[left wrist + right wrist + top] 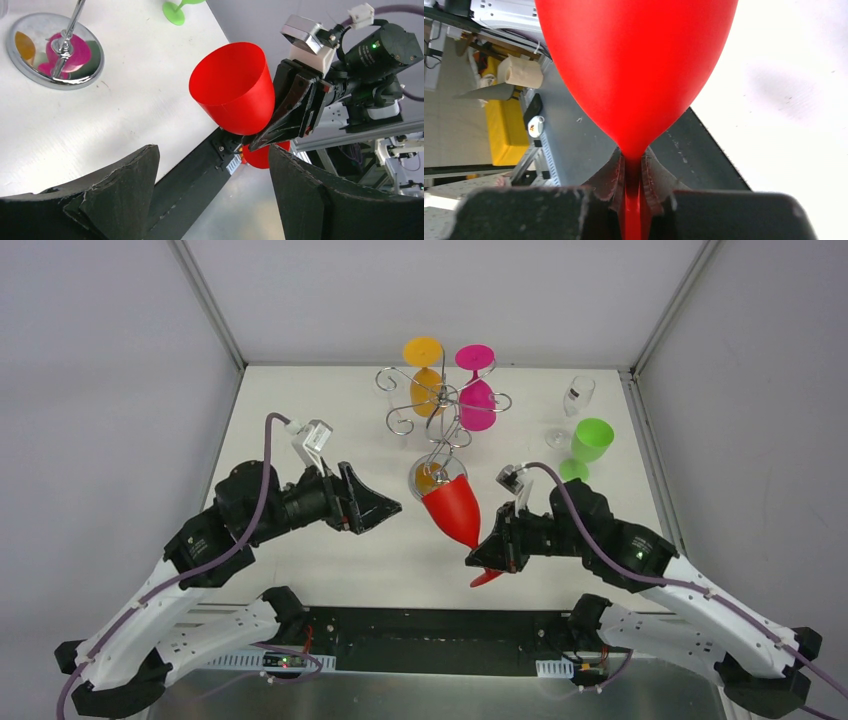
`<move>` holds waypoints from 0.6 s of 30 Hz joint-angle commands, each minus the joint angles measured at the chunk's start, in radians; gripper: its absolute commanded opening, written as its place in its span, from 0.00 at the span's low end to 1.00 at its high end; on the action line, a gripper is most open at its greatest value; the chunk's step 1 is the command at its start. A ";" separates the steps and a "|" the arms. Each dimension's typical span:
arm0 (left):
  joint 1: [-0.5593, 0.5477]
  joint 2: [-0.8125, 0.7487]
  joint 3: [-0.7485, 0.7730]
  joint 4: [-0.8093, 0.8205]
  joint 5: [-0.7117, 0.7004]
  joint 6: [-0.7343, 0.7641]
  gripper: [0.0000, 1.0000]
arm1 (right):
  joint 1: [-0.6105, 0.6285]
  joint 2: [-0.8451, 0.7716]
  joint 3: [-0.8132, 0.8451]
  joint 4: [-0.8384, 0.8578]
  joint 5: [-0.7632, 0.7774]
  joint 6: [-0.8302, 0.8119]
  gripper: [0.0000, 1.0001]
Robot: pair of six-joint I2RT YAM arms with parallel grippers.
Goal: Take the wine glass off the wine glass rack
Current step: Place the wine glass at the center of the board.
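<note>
Right gripper [633,175]: you have it clamped on the stem of the red wine glass [455,505], just under the bowl.
Left gripper [385,506]: its jaws stand wide apart with nothing between them; it hovers left of the red glass, pointed toward it.
Red wine glass: off the rack and in the air, tilted over the near middle of the table [290,410], with its mouth toward the far edge and its foot toward the near edge.
Wine glass rack [440,400]: upright near the middle of the table; from above, its chrome base shows just behind the red bowl's mouth.
Orange glass [427,390] and pink glass [477,405]: you see them hanging side by side from the rack's curled arms.
Clear glass [575,400] and green glass [590,440]: near the far right corner, the green one nearer you.
</note>
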 commanded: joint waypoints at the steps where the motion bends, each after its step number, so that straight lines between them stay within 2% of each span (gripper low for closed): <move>1: 0.015 0.034 0.041 -0.005 0.023 -0.092 0.81 | 0.005 -0.035 -0.006 0.015 0.044 -0.179 0.00; 6: 0.090 0.056 0.040 -0.004 0.133 -0.145 0.80 | 0.005 -0.037 0.006 0.020 0.045 -0.300 0.00; 12: 0.276 0.054 -0.032 0.084 0.363 -0.241 0.77 | 0.006 -0.021 0.018 0.035 0.020 -0.419 0.00; 18: 0.337 0.073 -0.071 0.140 0.486 -0.283 0.74 | 0.006 0.029 0.062 0.018 -0.005 -0.511 0.00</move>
